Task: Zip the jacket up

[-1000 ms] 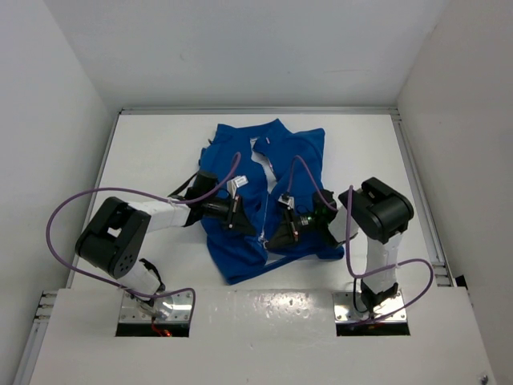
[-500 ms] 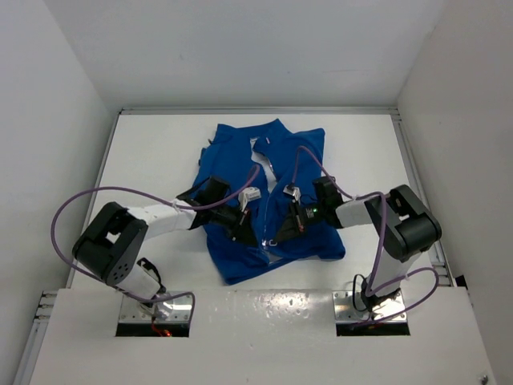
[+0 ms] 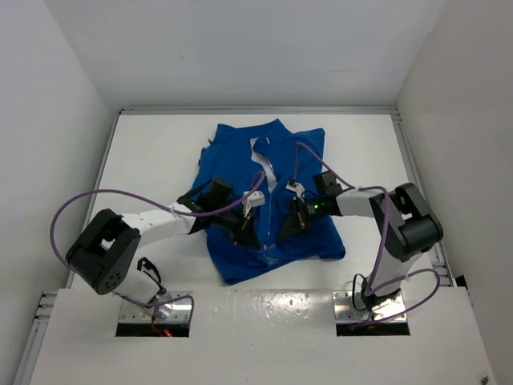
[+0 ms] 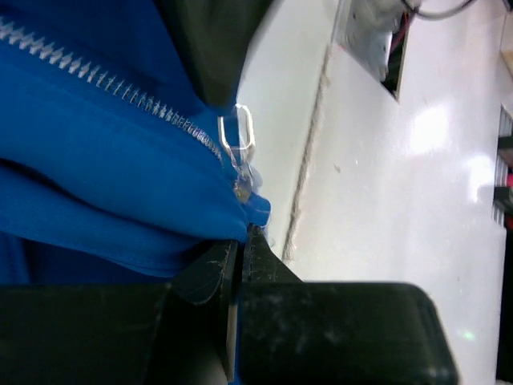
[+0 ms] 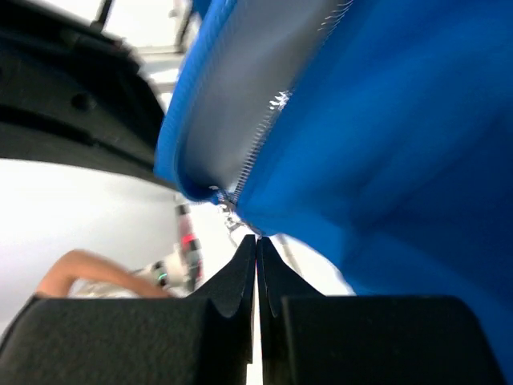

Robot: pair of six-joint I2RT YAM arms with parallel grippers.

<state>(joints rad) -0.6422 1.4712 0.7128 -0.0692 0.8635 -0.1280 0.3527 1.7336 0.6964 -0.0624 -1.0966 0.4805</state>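
- The jacket [image 3: 240,160] lies on the table [image 3: 152,152], collar at 12 o'clock, hem at 6 o'clock.
- The left gripper [image 3: 247,231], at 7 o'clock from the jacket's middle, has its fingers pinched on the hem corner, just below the zipper pull [image 4: 238,132].
- The right gripper [image 3: 280,228], at 5 o'clock, has its fingers fully closed beneath the zipper's lower end; any hold is not discernible.

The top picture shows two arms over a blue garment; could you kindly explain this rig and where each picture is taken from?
This is a robot: a left arm and a right arm bolted at the table's near edge. The top view looks down from above; the other two are wrist cameras. A blue jacket lies on the table. The left gripper is shut on its hem, beside the zipper pull. The right gripper is shut at the hem; whether it grips cloth is unclear.
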